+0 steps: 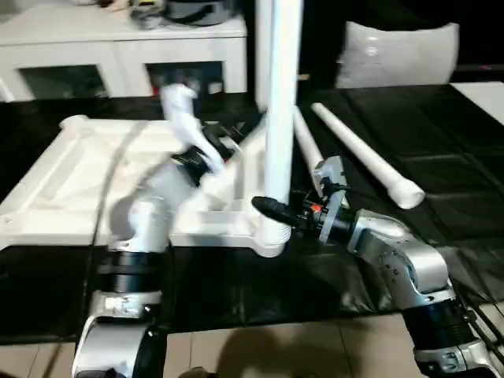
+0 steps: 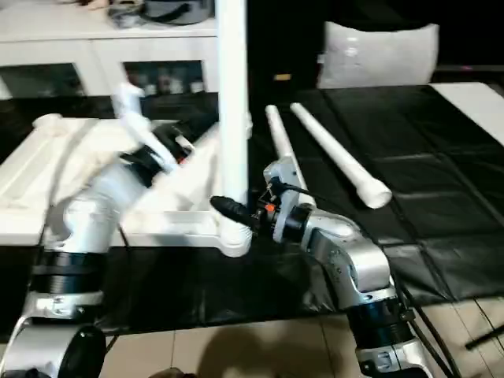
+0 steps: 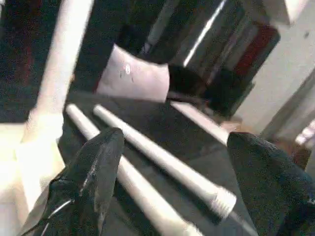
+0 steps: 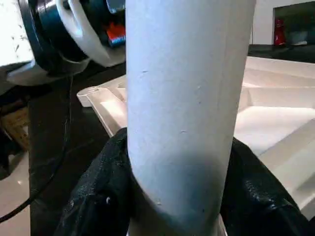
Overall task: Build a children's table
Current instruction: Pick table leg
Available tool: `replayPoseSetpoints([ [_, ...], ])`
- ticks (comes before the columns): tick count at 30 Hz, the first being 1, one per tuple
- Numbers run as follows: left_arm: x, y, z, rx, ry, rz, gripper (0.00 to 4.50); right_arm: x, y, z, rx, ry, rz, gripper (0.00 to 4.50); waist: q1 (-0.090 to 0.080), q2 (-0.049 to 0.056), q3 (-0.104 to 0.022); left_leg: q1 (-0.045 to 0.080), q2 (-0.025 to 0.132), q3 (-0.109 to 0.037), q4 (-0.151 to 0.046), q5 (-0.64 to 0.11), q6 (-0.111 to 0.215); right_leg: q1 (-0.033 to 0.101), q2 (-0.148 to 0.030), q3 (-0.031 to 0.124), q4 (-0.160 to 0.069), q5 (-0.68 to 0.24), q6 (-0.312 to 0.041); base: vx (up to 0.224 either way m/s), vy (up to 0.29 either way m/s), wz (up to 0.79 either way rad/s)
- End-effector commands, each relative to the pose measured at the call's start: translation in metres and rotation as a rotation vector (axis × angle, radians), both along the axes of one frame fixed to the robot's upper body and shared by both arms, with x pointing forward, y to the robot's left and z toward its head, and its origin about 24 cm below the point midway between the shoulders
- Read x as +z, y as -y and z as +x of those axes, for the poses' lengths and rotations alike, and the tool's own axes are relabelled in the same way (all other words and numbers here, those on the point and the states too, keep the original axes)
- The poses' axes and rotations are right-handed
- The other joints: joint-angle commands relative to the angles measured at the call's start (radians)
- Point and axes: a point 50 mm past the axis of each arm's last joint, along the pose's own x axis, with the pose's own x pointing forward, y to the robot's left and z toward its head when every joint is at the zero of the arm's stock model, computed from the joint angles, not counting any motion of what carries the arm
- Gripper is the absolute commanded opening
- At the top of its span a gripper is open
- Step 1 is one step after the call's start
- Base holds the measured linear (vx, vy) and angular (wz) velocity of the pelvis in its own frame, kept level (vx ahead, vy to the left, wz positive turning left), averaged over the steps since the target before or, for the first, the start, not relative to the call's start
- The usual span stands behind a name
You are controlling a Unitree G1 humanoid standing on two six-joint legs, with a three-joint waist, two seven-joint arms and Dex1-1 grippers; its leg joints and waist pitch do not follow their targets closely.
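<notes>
The white table top (image 1: 94, 181) lies underside up on the black tabletop (image 1: 441, 142), toward its left edge. One leg (image 1: 279, 118) stands upright at the top's near right corner, grasped low by the right gripper (image 1: 272, 211) fingers. The left gripper (image 3: 172, 172) hovers with fingers spread, empty. Two loose legs (image 1: 370, 157) lie beside it.

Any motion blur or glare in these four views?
Left eye view: left arm smeared by motion blur, upright leg sharper. Right eye view: the same smear on that arm. Left wrist view: soft throughout, bright streak on the dark background. Right wrist view: leg close to the lens, shaded low between the right tool's fingers.
</notes>
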Motion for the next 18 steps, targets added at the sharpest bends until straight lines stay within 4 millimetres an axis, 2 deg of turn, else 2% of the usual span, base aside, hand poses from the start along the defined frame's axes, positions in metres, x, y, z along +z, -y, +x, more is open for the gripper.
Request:
replayPoseSetpoints([
  [1, -0.003, 0.007, -0.003, -0.042, 0.004, 0.081, 3.7, 0.01, -0.001, 0.002, 0.003, 0.054, 0.001, 1.89, -0.003, -0.005, -0.074, 0.028, 0.043, -0.023, -0.082, -0.296, -0.008, 0.037, -0.062, 0.031, -0.084, -0.344, -0.156, 0.0, 0.0, 0.0],
  [9, 0.011, 0.022, -0.021, -0.219, 0.126, 0.141, 3.7, 0.004, 0.003, 0.004, -0.03, 0.042, -0.034, 1.89, -0.007, -0.005, -0.071, 0.029, 0.043, -0.02, -0.081, -0.303, -0.008, 0.036, -0.063, 0.032, -0.086, -0.368, -0.169, 0.0, 0.0, 0.0],
  [14, 0.008, 0.023, -0.022, -0.221, 0.16, 0.232, 3.7, 0.003, 0.003, 0.005, -0.044, 0.036, -0.037, 1.89, -0.011, -0.003, -0.069, 0.031, 0.041, -0.022, -0.082, -0.332, -0.017, 0.033, -0.062, 0.031, -0.09, -0.408, -0.148, 0.0, 0.0, 0.0],
  [15, 0.007, 0.022, -0.021, -0.21, 0.174, 0.267, 3.7, 0.003, 0.002, 0.006, -0.053, 0.038, -0.038, 1.89, -0.01, 0.001, -0.069, 0.032, 0.041, -0.023, -0.082, -0.335, -0.019, 0.032, -0.063, 0.031, -0.091, -0.414, -0.144, 0.0, 0.0, 0.0],
  [17, 0.007, 0.02, -0.021, -0.21, 0.204, 0.307, 3.7, 0.003, 0.003, 0.006, -0.062, 0.04, -0.04, 1.89, -0.012, -0.001, -0.068, 0.032, 0.042, -0.024, -0.084, -0.344, -0.023, 0.031, -0.062, 0.031, -0.095, -0.424, -0.136, 0.0, 0.0, 0.0],
  [18, 0.007, 0.02, -0.022, -0.216, 0.219, 0.321, 3.7, 0.003, 0.003, 0.007, -0.072, 0.04, -0.041, 1.89, -0.011, 0.004, -0.069, 0.033, 0.042, -0.024, -0.083, -0.346, -0.026, 0.031, -0.063, 0.031, -0.093, -0.422, -0.136, 0.0, 0.0, 0.0],
])
